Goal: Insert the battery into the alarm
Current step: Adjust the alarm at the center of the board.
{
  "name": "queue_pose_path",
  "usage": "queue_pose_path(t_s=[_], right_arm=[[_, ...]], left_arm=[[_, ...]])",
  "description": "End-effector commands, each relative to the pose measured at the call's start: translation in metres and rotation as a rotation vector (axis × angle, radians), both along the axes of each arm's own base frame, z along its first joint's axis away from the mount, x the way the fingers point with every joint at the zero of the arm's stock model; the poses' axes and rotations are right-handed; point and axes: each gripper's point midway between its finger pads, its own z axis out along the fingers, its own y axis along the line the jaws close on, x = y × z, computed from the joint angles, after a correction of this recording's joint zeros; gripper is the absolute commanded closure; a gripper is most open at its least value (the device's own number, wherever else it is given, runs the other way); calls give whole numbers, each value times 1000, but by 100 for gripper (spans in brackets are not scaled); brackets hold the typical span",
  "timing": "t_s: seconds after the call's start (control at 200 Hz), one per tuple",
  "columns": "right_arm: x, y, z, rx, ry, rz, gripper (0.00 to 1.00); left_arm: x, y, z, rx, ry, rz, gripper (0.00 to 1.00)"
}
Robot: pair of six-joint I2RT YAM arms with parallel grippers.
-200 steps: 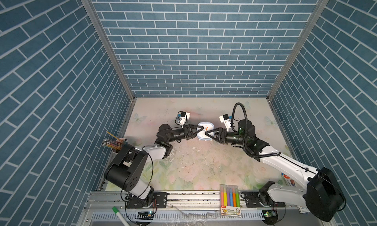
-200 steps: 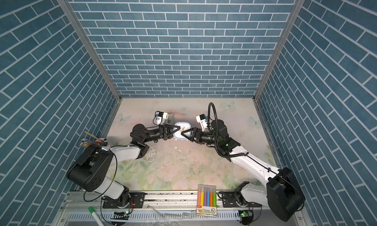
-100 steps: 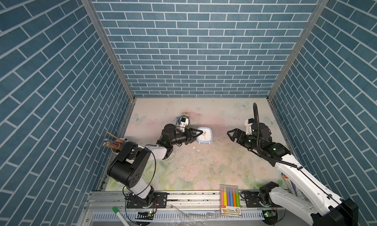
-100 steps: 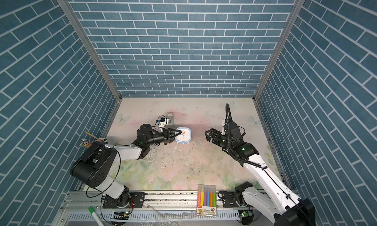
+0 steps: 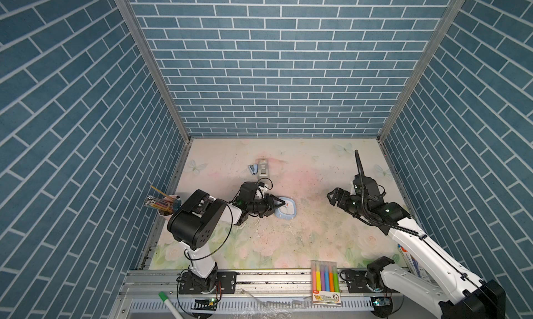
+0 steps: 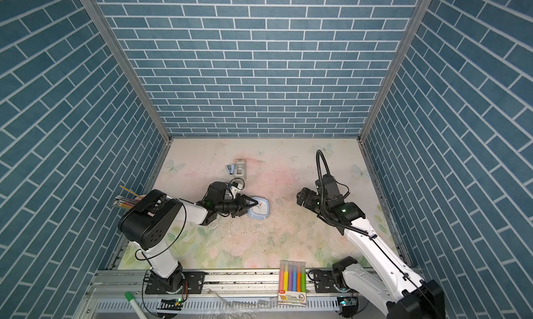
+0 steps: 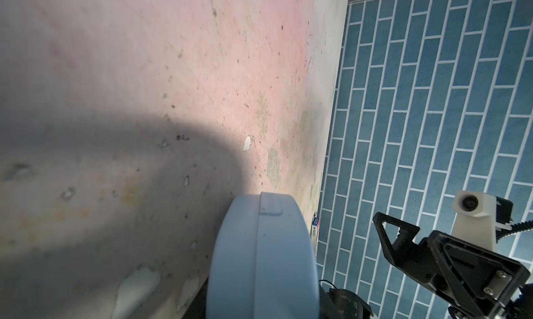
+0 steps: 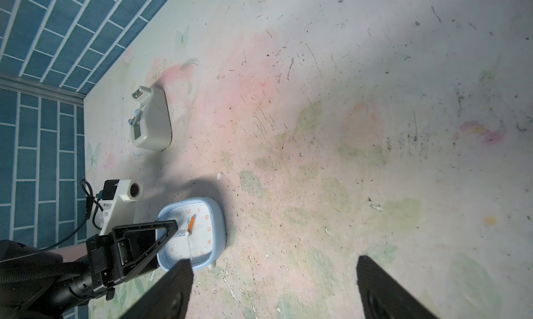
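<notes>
The alarm (image 8: 207, 225), a small light-blue rounded-square clock of smooth plastic with a white face, orange numerals and orange-red hands, sits tilted just left of the desk's middle. Its face is turned up and toward the right arm. Whether its lower edge touches the surface cannot be told.

The desk (image 5: 302, 245) is a flat mat printed with pale roses, leaves and butterflies, scuffed and flecked with chips.

The left claw (image 5: 279, 206), matte black with hollow triangular fingers, is clamped on the clock. One finger (image 8: 144, 226) lies across the face and the other is hidden behind it. In the left wrist view the clock shows edge-on, a seam running along its rounded rim.

The right claw (image 5: 331, 198), of the same black build, hovers well apart toward the desk's right edge, its jaws spread wide with nothing between them.

A flat clear pack of bright markers (image 5: 324, 280) lies across the front edge. A pale cup of pencils (image 5: 165, 209) stands at the left edge. Near the back edge rests a grey-white boxy plastic device (image 5: 263, 170), with a small blue stapler-like piece (image 5: 253, 169) just beside it.
</notes>
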Motion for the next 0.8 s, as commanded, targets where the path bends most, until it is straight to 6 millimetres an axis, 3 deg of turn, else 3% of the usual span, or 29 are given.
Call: queue_pose_path(t_s=[0.0,0.19,0.31,0.325,0.34,0.355,0.595,0.795], right_arm=[[-3,-2,-4,1,17,-5,10],[0,-2,2,13,-4,-5,10],[1,-2,5,19,-12,-8,10],[1,-2,5,20,-13,-8,10],[2,-2,5,20,-14,-9,10],[2,-2,6,20,-15,-9,10],[-2,-5,15,32,-43,-13,9],[-4,-11,22,13,-71,-19,9]], left_arm=[[-4,8,-24,102,33,11,78],[-9,16,-24,145,31,18,48],[-13,20,-24,181,30,9,37],[-13,21,-23,185,29,8,26],[-14,21,-23,189,27,6,6],[-14,21,-22,192,26,5,1],[-19,36,-13,286,2,1,0],[-24,68,2,479,-26,-3,0]])
